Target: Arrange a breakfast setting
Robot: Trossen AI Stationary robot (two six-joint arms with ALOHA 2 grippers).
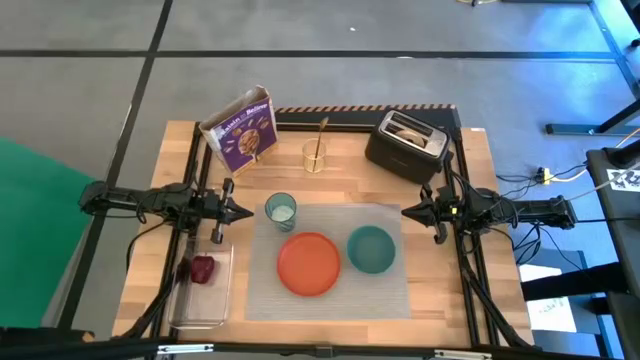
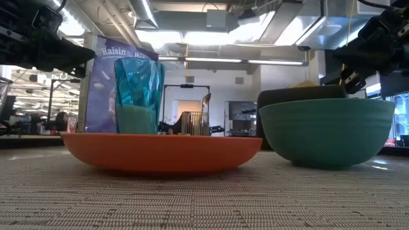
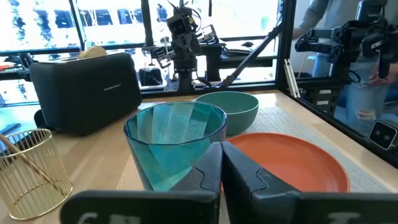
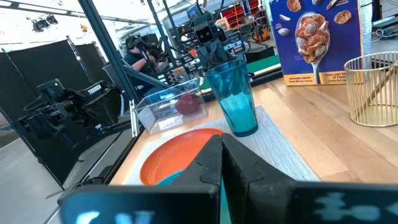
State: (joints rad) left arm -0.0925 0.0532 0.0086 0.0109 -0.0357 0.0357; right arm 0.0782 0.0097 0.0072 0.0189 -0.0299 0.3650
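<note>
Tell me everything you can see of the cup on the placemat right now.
The cup is a translucent teal-blue tumbler, plastic or glass by its look, wider at the rim than at the base. It stands upright at the far left corner of the grey placemat, beside the orange plate but seemingly apart from it. Its lower part looks paler, perhaps holding something; I cannot tell what. Neither gripper touches it; the left gripper hangs shut beside it.

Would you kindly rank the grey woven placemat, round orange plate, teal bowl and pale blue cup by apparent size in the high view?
1. Grey woven placemat, clearly largest.
2. Round orange plate.
3. Teal bowl, somewhat smaller than the plate.
4. Pale blue cup, smallest.
</note>
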